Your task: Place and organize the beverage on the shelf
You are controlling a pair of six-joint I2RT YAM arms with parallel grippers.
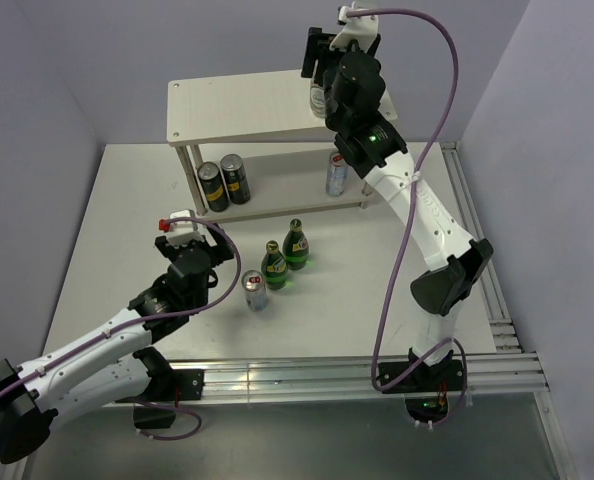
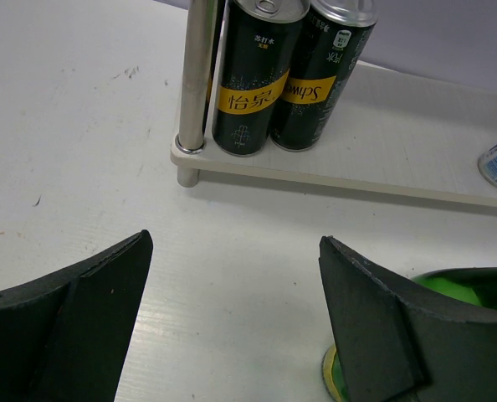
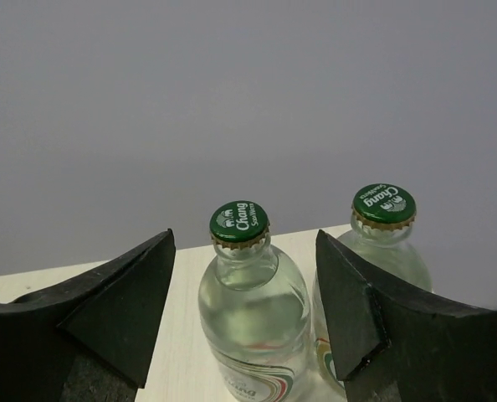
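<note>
The left end effector (image 2: 236, 243) is hovering low over the white worktop (image 2: 81, 126). Its jaws are spread with nothing between them, and it is facing the lower board of the shelf (image 2: 399, 159). Two dark cans (image 2: 257, 75) with yellow bands are standing side by side on that board, just beside a round leg (image 2: 197, 75), in the upper middle of the left wrist view. A silver-and-blue can (image 1: 337, 172) is standing farther right on the same board. Two green glass bottles (image 1: 295, 243) are standing close together on the worktop at the centre of the overhead frame, and a silver can (image 1: 255, 290) is sitting just below and left of them. The right end effector (image 3: 245, 243) is hanging over the shelf's top board at the upper middle of the overhead frame. It is released, its fingers (image 3: 123, 310) straddling a clear bottle (image 3: 248, 318) with a green cap, and a gap is showing on the bottle's left side. A second green-capped clear bottle (image 3: 384, 209) is standing just beside it, partly behind the right-hand finger.
</note>
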